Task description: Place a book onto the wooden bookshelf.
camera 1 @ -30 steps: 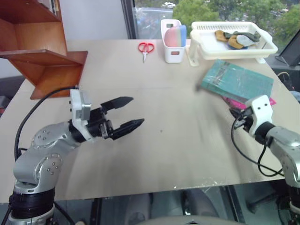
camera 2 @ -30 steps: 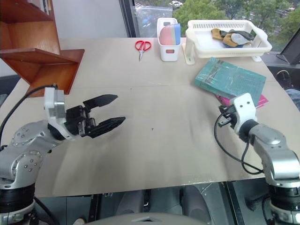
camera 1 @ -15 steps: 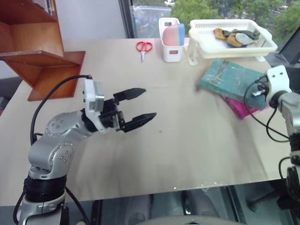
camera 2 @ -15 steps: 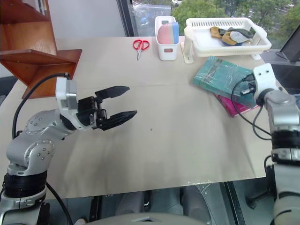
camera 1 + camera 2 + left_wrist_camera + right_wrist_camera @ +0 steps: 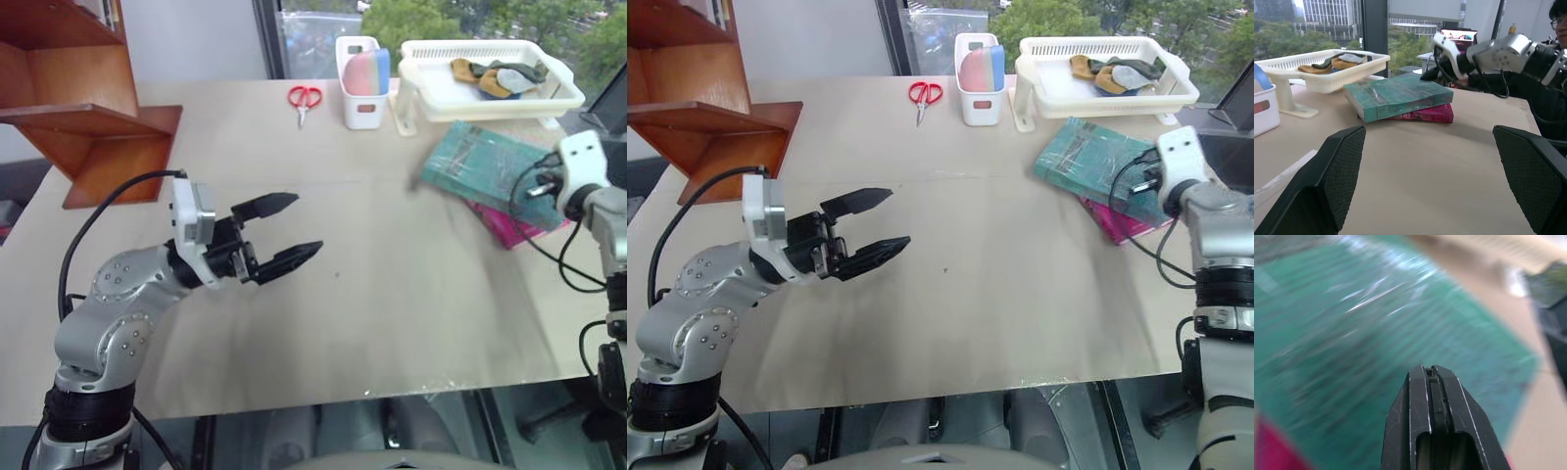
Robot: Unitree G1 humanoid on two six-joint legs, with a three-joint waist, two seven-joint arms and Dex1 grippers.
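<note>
Book [image 5: 495, 168], glossy mottled teal slab; right jaws pressed together, left jaws wide.

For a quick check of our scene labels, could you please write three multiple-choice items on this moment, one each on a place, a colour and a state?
1. Where does the book lie?
A. on the wooden bookshelf
B. on a pink book
C. in the basket

2. What colour are the scissors' handles?
A. red
B. blue
C. yellow

3. How is the right gripper?
A. open
B. shut on the book
C. shut, holding nothing

Answers:
1 B: its teal cover overlaps the pink book, far from the wooden bookshelf.
2 A: the scissors have red loops.
3 C: the right gripper has its fingers pressed together above the cover.
</note>
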